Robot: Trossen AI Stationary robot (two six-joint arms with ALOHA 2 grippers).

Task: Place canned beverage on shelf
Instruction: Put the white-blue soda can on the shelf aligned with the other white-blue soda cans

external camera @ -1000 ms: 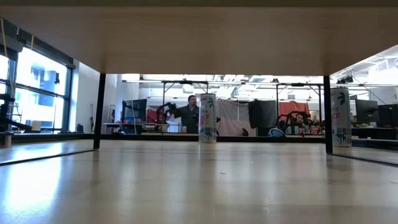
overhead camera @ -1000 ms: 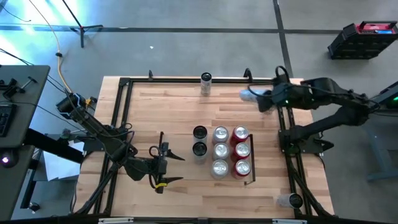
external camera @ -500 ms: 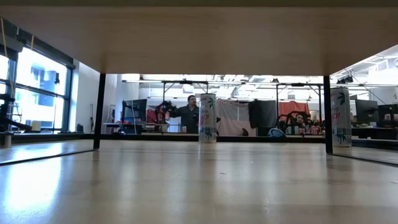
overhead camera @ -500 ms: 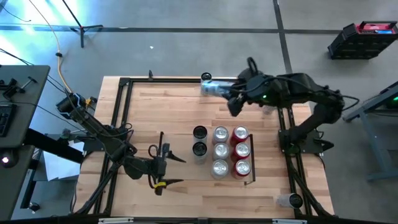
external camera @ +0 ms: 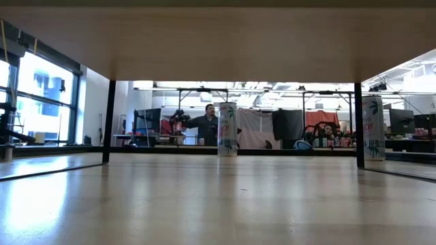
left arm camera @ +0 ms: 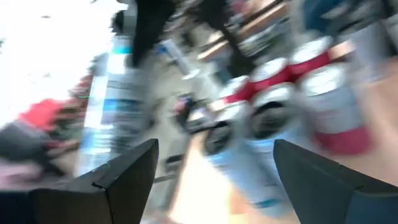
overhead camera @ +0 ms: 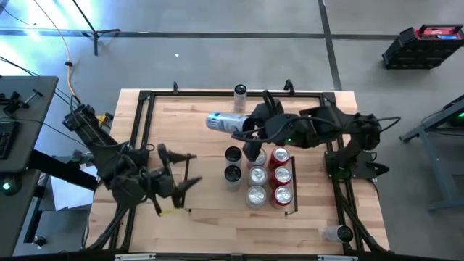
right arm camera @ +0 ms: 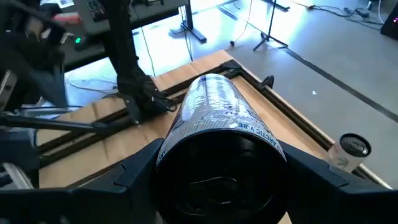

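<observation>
Currently the right gripper is clamped on a silver-blue can, held lying sideways in the air above the table, just beyond the far edge of the shelf. Shelf holds eight cans: two dark, three silver, three red. Left column looks to have a free slot nearest the front. Judgement: the can must be turned upright before lowering, then brought down straight into the open slot so it doesn't clip the neighbours; release only once its base sits flat. Left gripper is rising over the table's left side, fingers spread, holding nothing. One more can stands at the far rail.
</observation>
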